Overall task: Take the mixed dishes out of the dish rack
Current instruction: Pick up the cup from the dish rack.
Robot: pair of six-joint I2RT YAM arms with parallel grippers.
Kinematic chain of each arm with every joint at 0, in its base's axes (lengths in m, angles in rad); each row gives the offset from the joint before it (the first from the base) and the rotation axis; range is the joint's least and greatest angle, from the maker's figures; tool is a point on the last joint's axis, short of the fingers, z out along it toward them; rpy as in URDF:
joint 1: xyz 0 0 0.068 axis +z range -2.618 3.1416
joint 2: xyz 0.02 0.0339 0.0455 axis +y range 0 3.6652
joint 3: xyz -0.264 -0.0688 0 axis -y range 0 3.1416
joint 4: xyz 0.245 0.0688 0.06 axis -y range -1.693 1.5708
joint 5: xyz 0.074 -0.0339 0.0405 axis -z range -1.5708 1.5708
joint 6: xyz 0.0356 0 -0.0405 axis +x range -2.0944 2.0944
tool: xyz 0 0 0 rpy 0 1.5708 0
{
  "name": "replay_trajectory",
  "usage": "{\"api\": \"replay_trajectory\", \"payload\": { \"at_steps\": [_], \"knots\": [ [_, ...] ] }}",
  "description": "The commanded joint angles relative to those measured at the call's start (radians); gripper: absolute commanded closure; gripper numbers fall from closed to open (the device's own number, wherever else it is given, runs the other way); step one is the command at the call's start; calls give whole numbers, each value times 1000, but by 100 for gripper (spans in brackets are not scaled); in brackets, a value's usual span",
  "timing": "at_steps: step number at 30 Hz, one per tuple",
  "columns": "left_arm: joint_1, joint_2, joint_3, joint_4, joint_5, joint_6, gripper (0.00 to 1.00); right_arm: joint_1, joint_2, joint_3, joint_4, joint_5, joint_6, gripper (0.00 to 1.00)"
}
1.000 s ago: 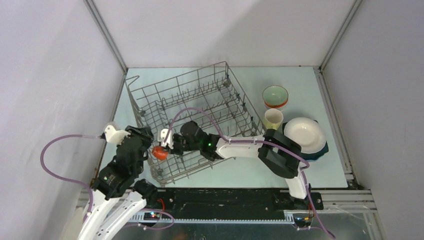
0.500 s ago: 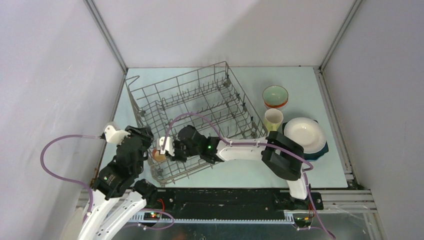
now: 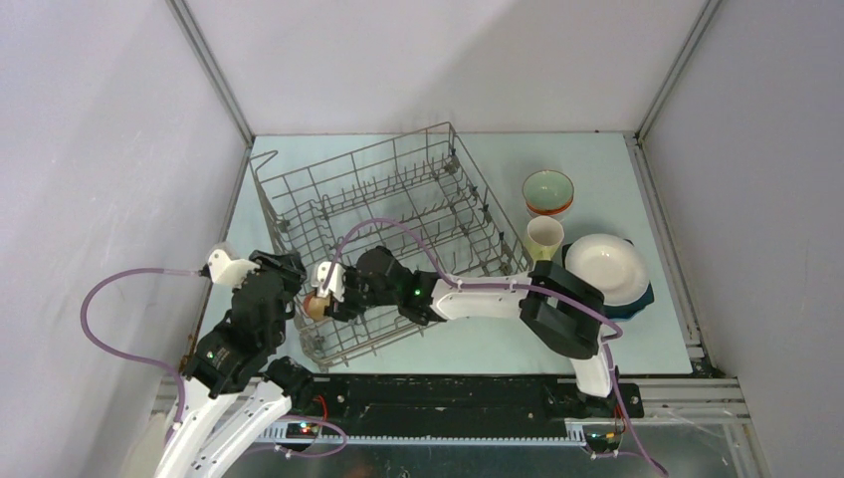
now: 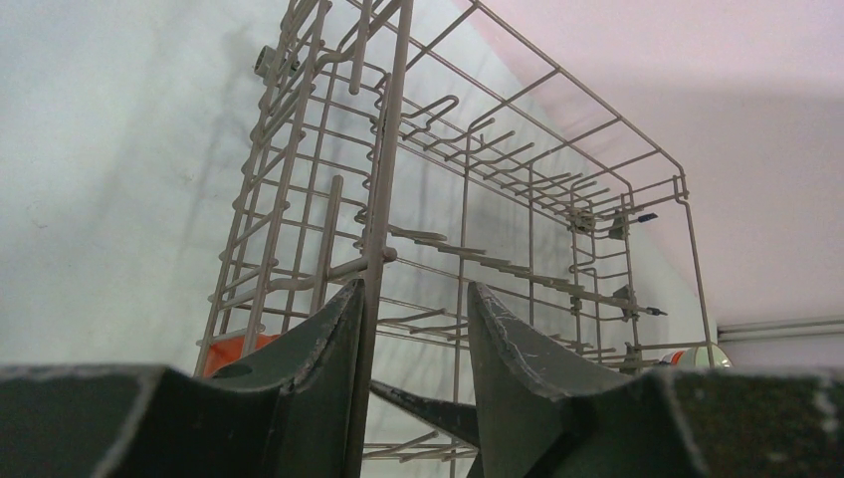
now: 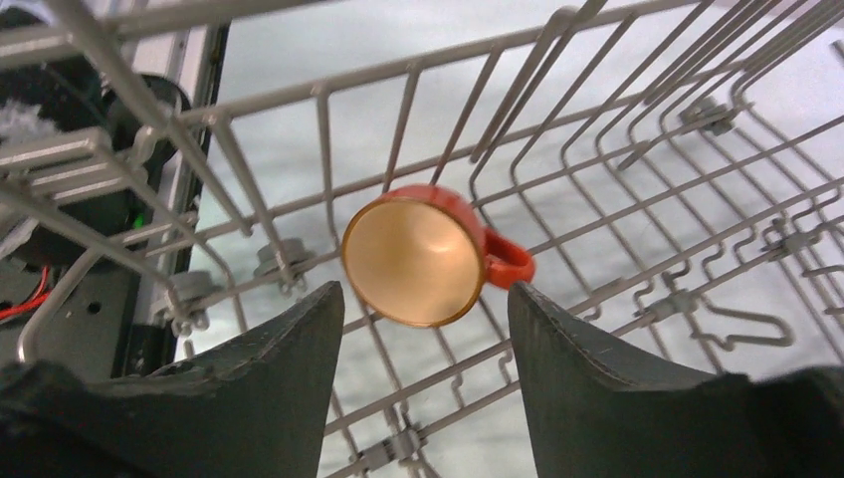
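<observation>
Overhead, a pale surface [image 3: 597, 159] carries a grey wire rack [image 3: 398, 184] at centre-left, set at an angle; only one dish shows inside it, a small orange mug [image 5: 428, 254]. The mug lies on its side on the rack's floor wires in the near-left corner, with its mouth toward the right wrist camera and its handle to that camera's right.

The right gripper [image 5: 426, 291] reaches across into that corner; its fingers stand well apart and hold nothing; the mug lies just beyond the fingertips, framed between them. The left gripper [image 4: 413, 299] sits at the rack's near-left wall, partly open, with an upright rack wire between its fingers and close to one of them; it holds no dish.

Right of the rack stand a green bowl [image 3: 548, 187] nested in an orange bowl [image 3: 548, 209], a yellow cup [image 3: 544, 236], and a white plate [image 3: 606, 267] lying on a blue plate [image 3: 645, 297].

The step in hand looks like picking up the mug, probably the last piece. The next move calls for easing the right gripper forward around the mug, closing on it, and lifting it straight up.

Room is tight; rack walls, upright tines and the left gripper crowd the corner, so upward is the open way out. Bare surface shows in front of the rack's right end and at the far right corner.
</observation>
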Motion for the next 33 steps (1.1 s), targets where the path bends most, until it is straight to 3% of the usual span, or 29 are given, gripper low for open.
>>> {"api": "replay_trajectory", "payload": {
  "at_steps": [1, 5, 11, 19, 23, 31, 33],
  "knots": [
    [-15, 33, -40, -90, 102, 9, 76, -5, 40, 11, 170, 55, -11, 34],
    [-15, 40, -46, -75, 120, 18, 80, -16, 103, 76, 163, 49, -57, 33],
    [-14, 46, -48, -68, 128, 26, 83, -29, 186, 192, 41, -83, -188, 39],
    [-14, 40, -50, -62, 133, 38, 87, -51, 176, 221, -147, -213, -331, 42],
    [-15, 21, -58, -22, 193, 78, 99, -55, 167, 227, -201, -189, -372, 43],
    [-15, -81, -109, 121, 313, 161, 100, -56, 204, 290, -275, -158, -391, 44],
    [-15, -93, -111, 117, 307, 162, 100, -54, 213, 291, -276, -156, -388, 49]
  ]
}}
